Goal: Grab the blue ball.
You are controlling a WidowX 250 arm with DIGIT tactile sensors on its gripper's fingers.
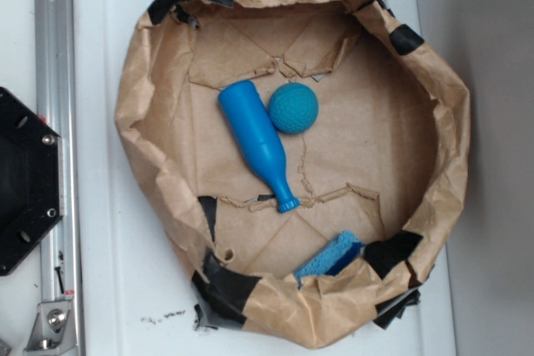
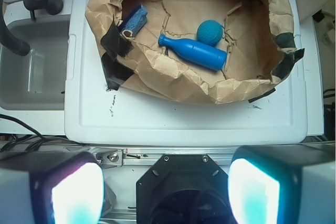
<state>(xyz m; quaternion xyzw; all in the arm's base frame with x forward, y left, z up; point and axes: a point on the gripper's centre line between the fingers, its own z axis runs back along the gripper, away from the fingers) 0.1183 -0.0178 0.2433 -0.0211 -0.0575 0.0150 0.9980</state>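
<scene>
One blue ball point(image 2: 210, 31) touches the blue pin point(image 2: 193, 52); my gripper point(image 2: 165, 190) jaws are spread wide, so I'd descend on the ball's far side.

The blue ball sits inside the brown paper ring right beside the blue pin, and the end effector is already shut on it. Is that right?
Not quite. The blue ball does sit inside the brown paper ring beside the blue pin, but the end effector is not on it. The wrist view shows its fingers spread wide apart, well back from the ring, holding nothing.
</scene>
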